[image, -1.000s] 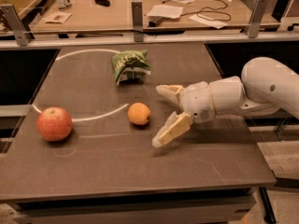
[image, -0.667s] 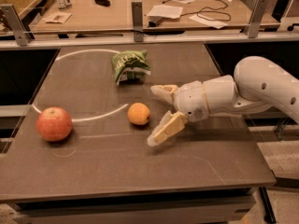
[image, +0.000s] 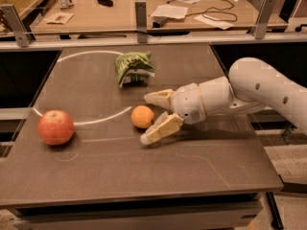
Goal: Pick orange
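Roughly mid-tabletop (image: pixel 201 176), the pincer (image: pixel 145 119) gapes apart, flanking the orange (image: pixel 142 116); a green bag (image: pixel 133 67) lies nearer the far edge.

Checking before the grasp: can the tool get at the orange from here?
Probably yes. The open tool sits low over the table, one finger on either side of the orange, with nothing between. The apple and green bag lie well apart.

Robot lab or office test bay.
Dark table (image: pixel 120 176) with a white arc (image: pixel 108 118) marked on it, metal posts (image: pixel 141 16) along its back edge. Wooden desk (image: pixel 110 14) across top of frame, with papers (image: pixel 176 11) and a cable (image: pixel 217 6). Gripper (image: pixel 146 119) mid-frame over the table, fingers apart.
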